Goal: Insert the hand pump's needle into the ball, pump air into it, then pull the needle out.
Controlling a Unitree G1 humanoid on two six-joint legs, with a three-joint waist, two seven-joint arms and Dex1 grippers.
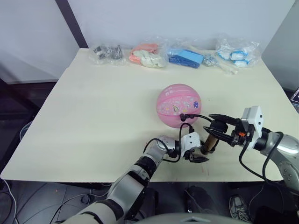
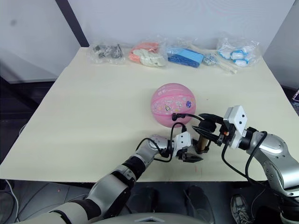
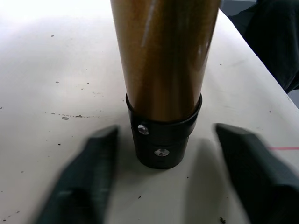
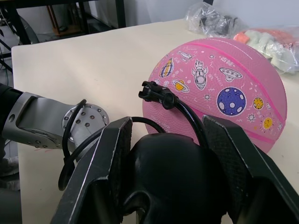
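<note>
The pink ball (image 1: 177,103) sits right of the table's centre. The hand pump (image 1: 210,142) stands upright just in front of it, a bronze cylinder (image 3: 163,56) on a black base cap. Its black hose (image 4: 187,112) curves up to a black fitting (image 4: 156,93) pressed against the ball's skin; the needle itself is hidden. My right gripper (image 1: 214,126) is shut on the pump's black handle (image 4: 173,172) at the top. My left gripper (image 1: 198,156) is open low at the pump's base, one finger (image 3: 84,182) on each side, with gaps between them and the cap.
Several clear bags line the table's far edge: dark parts (image 1: 106,51), orange items (image 1: 147,55), blue items (image 1: 187,58), white-and-blue items (image 1: 238,52). The table's front edge (image 1: 93,179) runs on the near side of my grippers. Bare tabletop (image 1: 93,116) spreads to the left.
</note>
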